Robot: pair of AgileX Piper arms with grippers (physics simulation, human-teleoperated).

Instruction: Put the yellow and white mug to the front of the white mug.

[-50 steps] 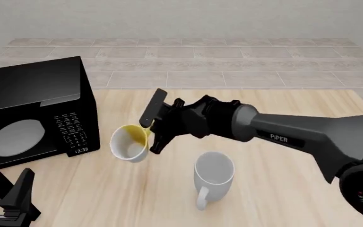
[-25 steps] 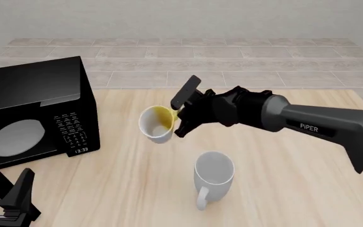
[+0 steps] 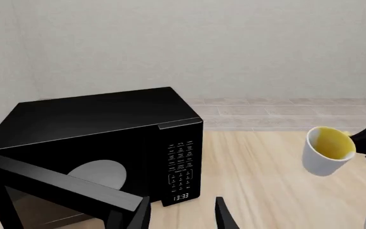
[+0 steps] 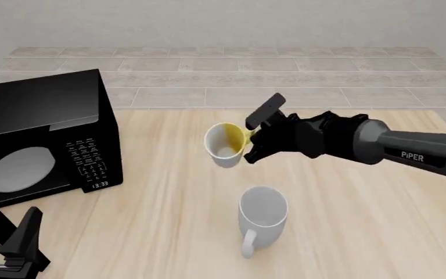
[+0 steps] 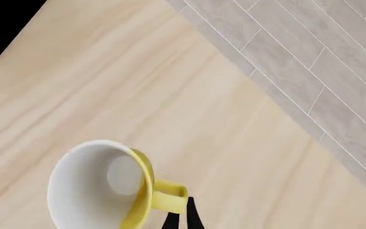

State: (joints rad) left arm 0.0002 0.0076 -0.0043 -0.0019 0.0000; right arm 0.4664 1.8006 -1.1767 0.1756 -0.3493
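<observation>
Your right pincer [image 4: 248,144] clamps yellow and white mug [image 4: 225,144] aloft, frame centre, above white mug [image 4: 262,216]; moving right; left pincer [image 3: 181,214] apart.

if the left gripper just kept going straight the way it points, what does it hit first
Probably the microwave: its front panel and open door sit just ahead of the left gripper. Depth is unclear, so it might slip past the keypad edge.

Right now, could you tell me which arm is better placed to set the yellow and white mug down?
The right arm: its tool already holds the yellow and white mug by the handle, lifted beyond the white mug. The left tool sits idle by the microwave.
</observation>
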